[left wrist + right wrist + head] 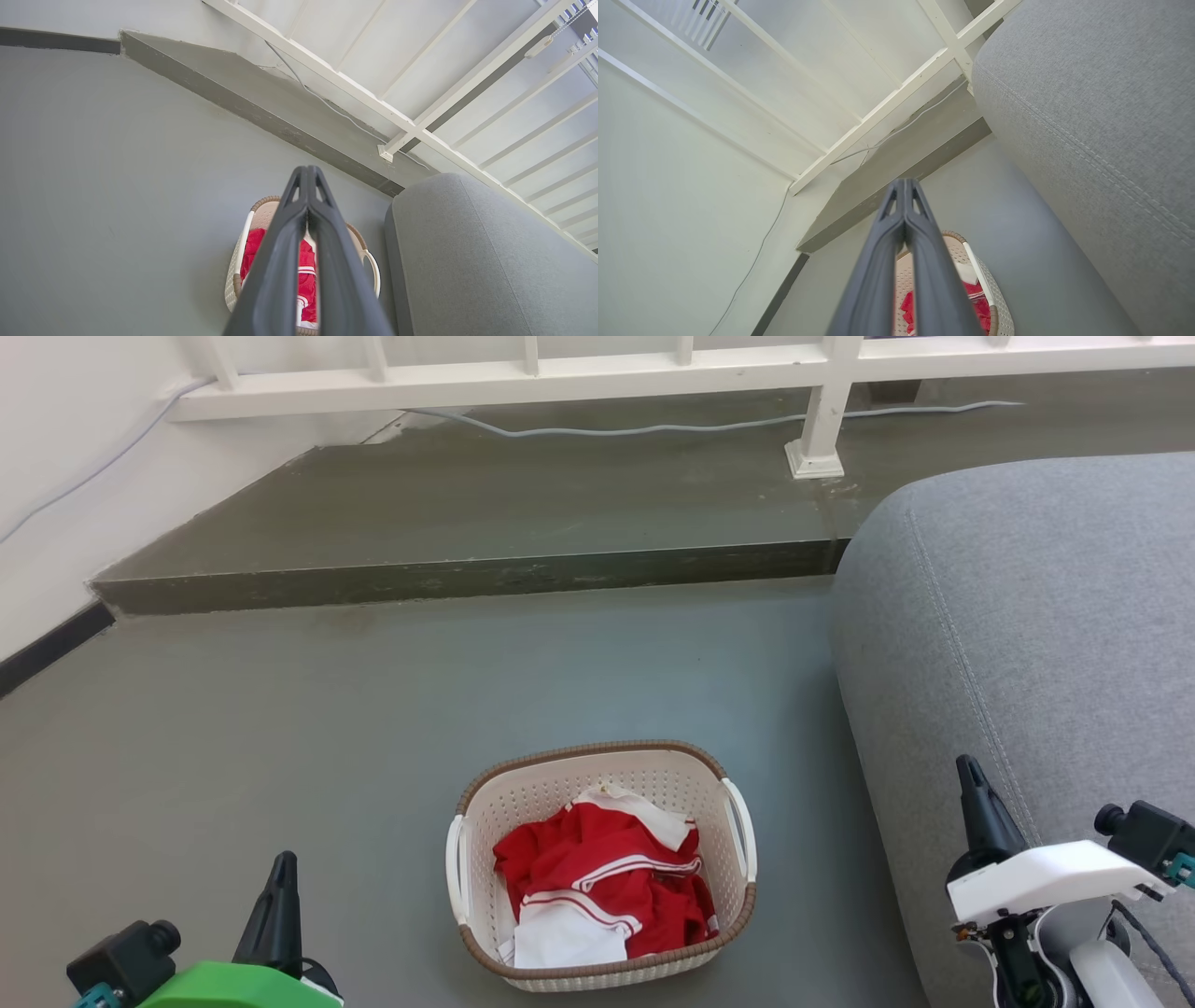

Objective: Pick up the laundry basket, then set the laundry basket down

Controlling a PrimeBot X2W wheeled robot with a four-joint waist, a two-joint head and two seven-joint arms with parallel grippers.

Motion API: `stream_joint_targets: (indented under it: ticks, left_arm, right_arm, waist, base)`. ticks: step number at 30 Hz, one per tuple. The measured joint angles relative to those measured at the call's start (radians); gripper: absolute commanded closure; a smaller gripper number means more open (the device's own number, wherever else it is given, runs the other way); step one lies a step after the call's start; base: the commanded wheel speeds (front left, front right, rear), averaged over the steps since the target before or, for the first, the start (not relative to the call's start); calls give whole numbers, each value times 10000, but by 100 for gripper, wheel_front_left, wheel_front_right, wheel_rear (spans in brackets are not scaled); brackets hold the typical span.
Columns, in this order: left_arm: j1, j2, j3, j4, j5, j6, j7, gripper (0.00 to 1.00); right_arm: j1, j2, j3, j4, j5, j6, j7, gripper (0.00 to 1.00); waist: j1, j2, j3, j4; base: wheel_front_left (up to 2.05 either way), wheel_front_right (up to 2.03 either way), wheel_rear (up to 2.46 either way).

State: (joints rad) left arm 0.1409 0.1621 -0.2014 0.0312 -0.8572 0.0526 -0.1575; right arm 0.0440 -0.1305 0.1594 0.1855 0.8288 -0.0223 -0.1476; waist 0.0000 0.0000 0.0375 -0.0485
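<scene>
Zero steps completed: laundry basket [597, 775] seated on floor [280, 709]. Held clear: left gripper [282, 864], right gripper [967, 773], fingers pressed together. Lift, set-down outstanding.

A home living space; grey fabric sofa [1027, 635], laundry basket [597, 775] of clothes [597, 887], white railing [653, 369]

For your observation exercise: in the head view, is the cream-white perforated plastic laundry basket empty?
No, the cream-white perforated plastic laundry basket holds crumpled red-and-white clothing.
</scene>
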Motion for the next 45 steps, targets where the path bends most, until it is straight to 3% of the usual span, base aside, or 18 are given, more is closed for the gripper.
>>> stream_joint_targets:
  ticks: [45]
  left_arm:
    - [-1197,-278,1175,1538,-6105,-1154,1319,100]
  right_arm:
    - [-614,274,-1542,520,6109,959,1413,100]
  waist:
    - [0,0,-245,355]
  base:
    - [0,0,0]
